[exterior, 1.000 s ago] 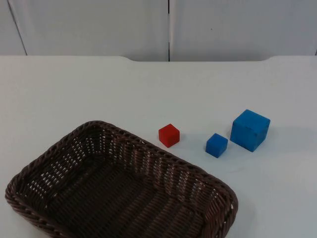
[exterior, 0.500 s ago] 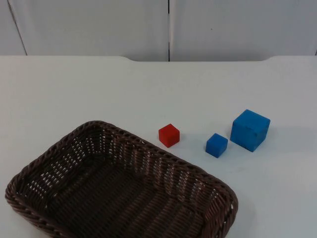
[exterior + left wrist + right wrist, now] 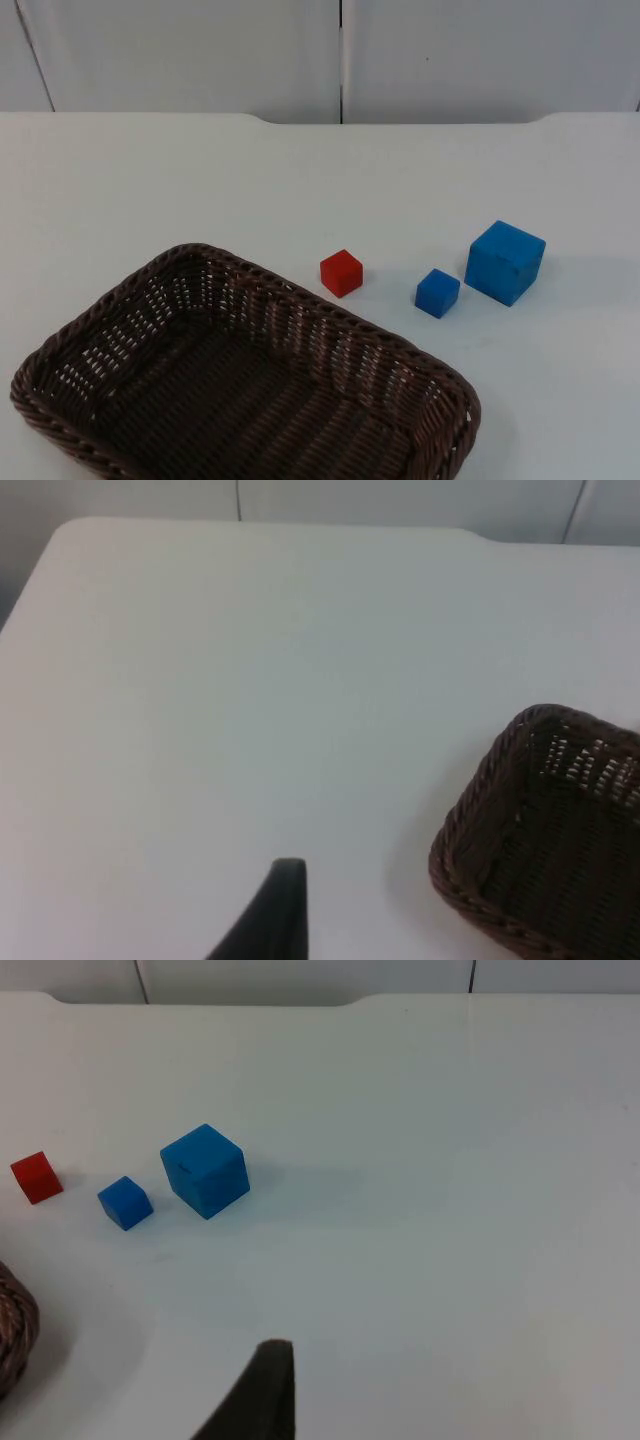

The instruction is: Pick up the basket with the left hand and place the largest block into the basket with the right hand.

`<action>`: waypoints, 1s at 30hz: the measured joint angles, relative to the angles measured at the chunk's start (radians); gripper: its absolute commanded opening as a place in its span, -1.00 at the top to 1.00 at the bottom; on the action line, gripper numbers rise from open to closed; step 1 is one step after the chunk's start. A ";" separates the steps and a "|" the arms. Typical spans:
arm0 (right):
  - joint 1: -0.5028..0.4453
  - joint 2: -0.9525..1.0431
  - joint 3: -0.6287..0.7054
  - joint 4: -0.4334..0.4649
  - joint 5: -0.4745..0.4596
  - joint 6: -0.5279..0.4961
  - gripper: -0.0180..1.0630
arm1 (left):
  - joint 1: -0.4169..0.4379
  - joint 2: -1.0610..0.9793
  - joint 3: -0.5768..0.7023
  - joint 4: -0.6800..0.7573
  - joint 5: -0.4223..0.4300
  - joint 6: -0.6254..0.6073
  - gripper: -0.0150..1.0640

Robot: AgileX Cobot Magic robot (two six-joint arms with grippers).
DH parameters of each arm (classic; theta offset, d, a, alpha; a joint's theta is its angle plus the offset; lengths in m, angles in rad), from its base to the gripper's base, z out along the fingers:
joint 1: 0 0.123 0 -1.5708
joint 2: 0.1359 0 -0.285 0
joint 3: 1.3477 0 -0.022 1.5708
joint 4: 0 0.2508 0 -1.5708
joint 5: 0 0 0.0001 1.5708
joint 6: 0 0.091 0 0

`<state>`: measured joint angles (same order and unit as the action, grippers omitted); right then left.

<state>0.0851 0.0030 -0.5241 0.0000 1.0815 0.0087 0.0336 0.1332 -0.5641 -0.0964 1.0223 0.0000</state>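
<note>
The brown basket is sitting empty on the white surface, the large blue block is resting well apart from the right gripper, and both grippers are open.

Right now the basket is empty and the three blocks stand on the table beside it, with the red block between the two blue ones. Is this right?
Not quite. The small blue block is the one in the middle: the red block is at the end nearest the basket, the large blue block at the far end. The top view shows this. The rest holds: the basket is empty and all three blocks stand on the table.
</note>
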 measured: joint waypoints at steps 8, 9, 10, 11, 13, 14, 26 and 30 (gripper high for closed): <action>0.000 0.000 0.000 0.000 0.000 0.000 -0.98 | 0.000 0.146 -0.043 -0.085 -0.051 0.000 -0.97; 0.000 0.000 0.000 0.000 0.000 0.000 -0.98 | 0.000 0.165 -0.047 -0.100 -0.059 0.000 -0.97; 0.000 0.000 0.000 0.000 0.000 0.000 -0.98 | 0.000 0.189 -0.053 -0.119 -0.065 0.000 -0.97; 0.000 0.000 0.000 0.000 0.000 0.000 -0.98 | 0.000 0.213 -0.054 -0.141 -0.066 0.000 -0.97; 0.000 0.000 0.000 0.000 0.000 0.000 -0.98 | 0.000 0.257 -0.054 -0.187 -0.068 0.000 -0.97; 0.000 0.000 0.000 0.000 0.000 0.000 -0.98 | 0.000 0.257 -0.054 -0.187 -0.068 0.000 -0.97; 0.000 0.000 0.000 0.000 0.000 0.000 -0.98 | 0.000 0.458 -0.054 -0.376 -0.056 0.063 -0.97; 0.000 0.000 0.000 0.000 0.000 0.000 -0.98 | 0.000 0.491 -0.054 -0.419 -0.053 0.070 -0.97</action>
<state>0.0851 0.0030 -0.5241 0.0000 1.0815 0.0087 0.0336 0.6243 -0.6179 -0.5157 0.9693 0.0699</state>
